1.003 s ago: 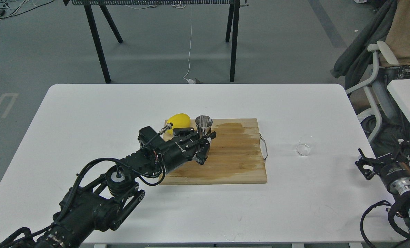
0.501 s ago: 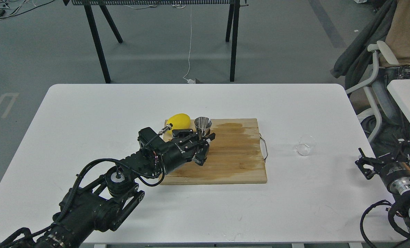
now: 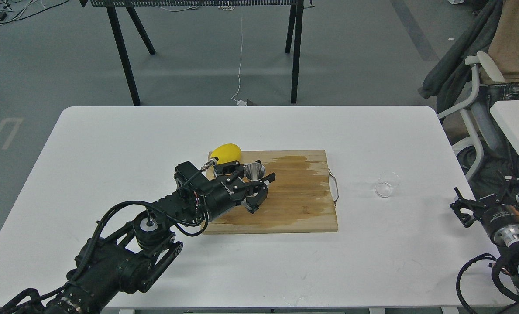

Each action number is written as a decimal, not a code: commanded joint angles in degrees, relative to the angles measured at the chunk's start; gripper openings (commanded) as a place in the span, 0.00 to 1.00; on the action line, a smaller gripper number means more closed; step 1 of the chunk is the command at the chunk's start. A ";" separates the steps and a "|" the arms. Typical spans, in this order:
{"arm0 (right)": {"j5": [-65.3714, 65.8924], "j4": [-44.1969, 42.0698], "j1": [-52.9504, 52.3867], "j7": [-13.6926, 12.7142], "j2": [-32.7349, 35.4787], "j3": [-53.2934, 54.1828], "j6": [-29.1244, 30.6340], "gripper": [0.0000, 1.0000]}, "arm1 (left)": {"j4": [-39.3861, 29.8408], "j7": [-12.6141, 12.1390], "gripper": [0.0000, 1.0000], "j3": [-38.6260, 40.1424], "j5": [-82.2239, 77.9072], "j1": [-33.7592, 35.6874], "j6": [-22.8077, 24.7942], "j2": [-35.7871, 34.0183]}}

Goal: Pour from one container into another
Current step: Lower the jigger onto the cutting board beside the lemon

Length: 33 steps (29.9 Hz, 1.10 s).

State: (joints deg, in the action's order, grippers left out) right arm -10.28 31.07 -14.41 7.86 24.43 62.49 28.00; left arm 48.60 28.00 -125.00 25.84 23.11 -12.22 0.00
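The left gripper sits low over the wooden cutting board, fingers spread wide, and the steel jigger stands right between them at the far side of the hand, mouth up. Whether the fingers actually touch the jigger, I cannot tell. Just beyond the hand's left edge lies a yellow lemon. Well off to the hand's right, past the board's metal handle, the clear glass cup rests on the white table. The right gripper hangs at the table's right edge; fingers look spread, holding nothing.
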 commanded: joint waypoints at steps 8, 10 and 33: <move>0.00 -0.04 0.09 0.05 0.01 0.08 0.00 1.00 | 0.01 0.00 0.68 0.00 0.00 0.00 0.00 0.00; 0.00 -0.04 0.09 0.05 0.01 0.08 0.00 1.00 | 0.01 0.00 0.74 0.00 0.00 0.00 -0.09 0.00; -0.09 0.05 0.53 0.05 0.45 0.61 0.00 1.00 | 0.01 0.00 0.95 5.46 -4.30 0.26 1.05 0.00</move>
State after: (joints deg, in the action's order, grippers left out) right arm -10.37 31.11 -13.89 7.91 24.87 63.03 28.00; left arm 48.63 28.00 -121.94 22.67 23.45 -11.95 0.01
